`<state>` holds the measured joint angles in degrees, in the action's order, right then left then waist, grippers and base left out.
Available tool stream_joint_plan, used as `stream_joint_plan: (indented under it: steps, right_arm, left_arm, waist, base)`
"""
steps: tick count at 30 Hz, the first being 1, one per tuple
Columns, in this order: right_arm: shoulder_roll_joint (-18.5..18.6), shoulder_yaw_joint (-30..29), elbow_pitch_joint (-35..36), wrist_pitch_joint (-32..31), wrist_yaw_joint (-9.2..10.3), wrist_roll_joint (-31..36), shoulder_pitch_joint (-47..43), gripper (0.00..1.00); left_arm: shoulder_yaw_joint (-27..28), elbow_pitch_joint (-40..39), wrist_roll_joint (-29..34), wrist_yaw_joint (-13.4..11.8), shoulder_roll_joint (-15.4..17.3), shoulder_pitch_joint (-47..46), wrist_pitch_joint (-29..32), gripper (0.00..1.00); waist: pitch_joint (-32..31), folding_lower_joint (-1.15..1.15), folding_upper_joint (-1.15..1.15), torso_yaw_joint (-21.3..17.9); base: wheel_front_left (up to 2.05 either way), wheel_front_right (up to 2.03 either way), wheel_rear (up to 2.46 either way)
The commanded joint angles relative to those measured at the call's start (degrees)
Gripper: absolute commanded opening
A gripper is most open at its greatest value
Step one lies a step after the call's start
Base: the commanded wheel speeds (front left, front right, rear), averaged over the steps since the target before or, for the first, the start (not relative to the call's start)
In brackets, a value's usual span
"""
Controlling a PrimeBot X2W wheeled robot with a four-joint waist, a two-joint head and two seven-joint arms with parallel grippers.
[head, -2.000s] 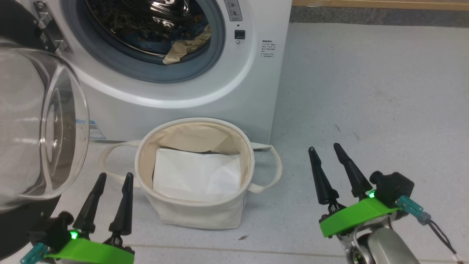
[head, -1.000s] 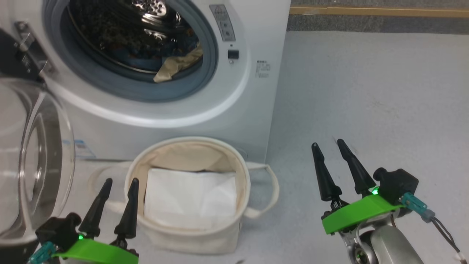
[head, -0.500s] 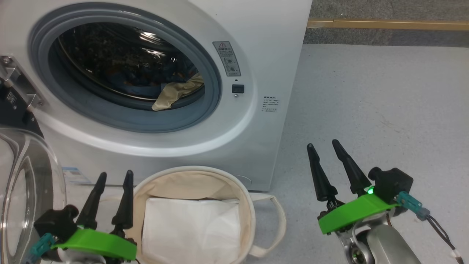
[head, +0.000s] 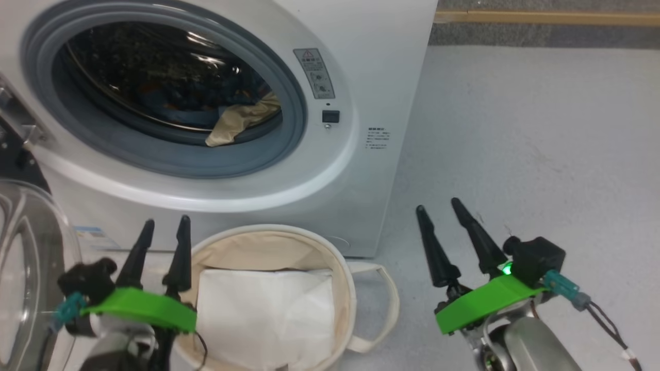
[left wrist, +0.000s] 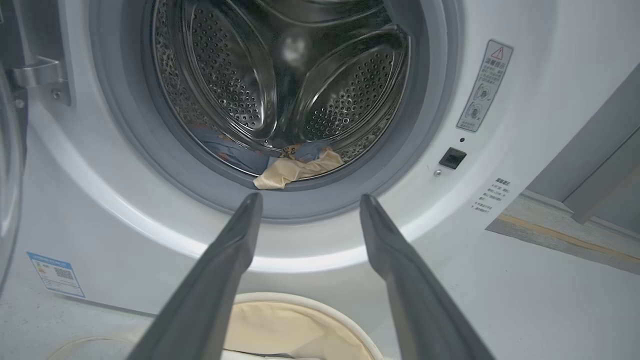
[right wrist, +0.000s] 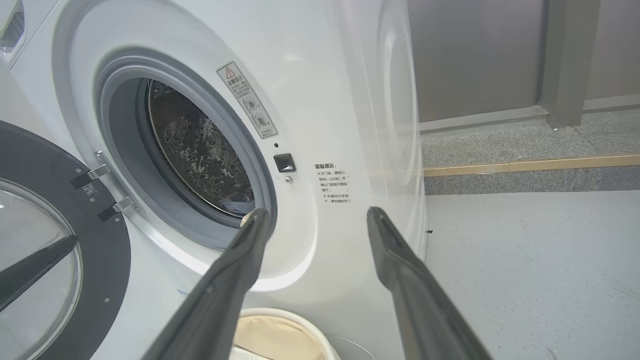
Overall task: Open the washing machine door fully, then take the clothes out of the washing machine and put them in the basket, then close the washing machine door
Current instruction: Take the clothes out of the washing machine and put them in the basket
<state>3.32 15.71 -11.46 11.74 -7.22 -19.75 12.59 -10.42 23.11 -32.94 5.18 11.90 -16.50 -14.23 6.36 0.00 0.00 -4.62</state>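
The white washing machine (head: 371, 62) stands with its washing machine door (head: 26, 278) swung open to the left, the glass bowl at the picture's edge; its black rim (right wrist: 107, 260) also shows in the right wrist view. The clothes (head: 234, 123) lie in the steel drum, blue fabric with a cream-tan flap (left wrist: 295, 170) hanging onto the grey gasket. Below the opening sits the cream basket (head: 268, 231). My left gripper (head: 166, 220) hovers open by the basket's left rim, pointing at the drum (left wrist: 311, 197). My right gripper (head: 438, 204) is open over the floor, right of the machine (right wrist: 317, 210).
A folded white sheet (head: 263, 314) lies inside the basket. Grey floor (head: 541, 154) stretches to the right of the machine, ending at a tan strip (head: 546, 18) along the far edge. A small blue label (left wrist: 55, 272) sits low on the machine's front.
The head camera has tilted up and shifted, so the drum opening shows more fully and the basket sits lower in the picture. Both grippers stay open and empty.
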Motion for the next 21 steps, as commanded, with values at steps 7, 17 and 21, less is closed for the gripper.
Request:
stream_joint_plan:
  steps: [7,17,21]
  right_arm:
    - [-0.4,6.3,4.0,0.2,-0.26,-0.4,3.4,1.0]
    - [-0.4,8.6,5.5,1.3,-0.26,-0.3,4.9,1.0]
    - [-0.4,8.4,5.8,1.6,-0.26,-0.1,5.2,1.0]
  left_arm:
    - [2.0,9.5,-0.1,1.8,1.8,-12.5,-0.7,1.0]
    - [0.8,21.0,0.7,2.3,3.9,-26.2,-0.8,1.0]
    - [-1.1,23.8,-0.4,2.3,4.5,-29.9,-0.7,1.0]
  waist:
    - [4.6,0.0,0.0,-3.7]
    - [11.6,0.0,0.0,-7.1]
    - [13.5,0.0,0.0,-7.9]
  base:
    - [0.0,0.0,0.0]
    - [0.0,0.0,0.0]
    - [0.0,0.0,0.0]
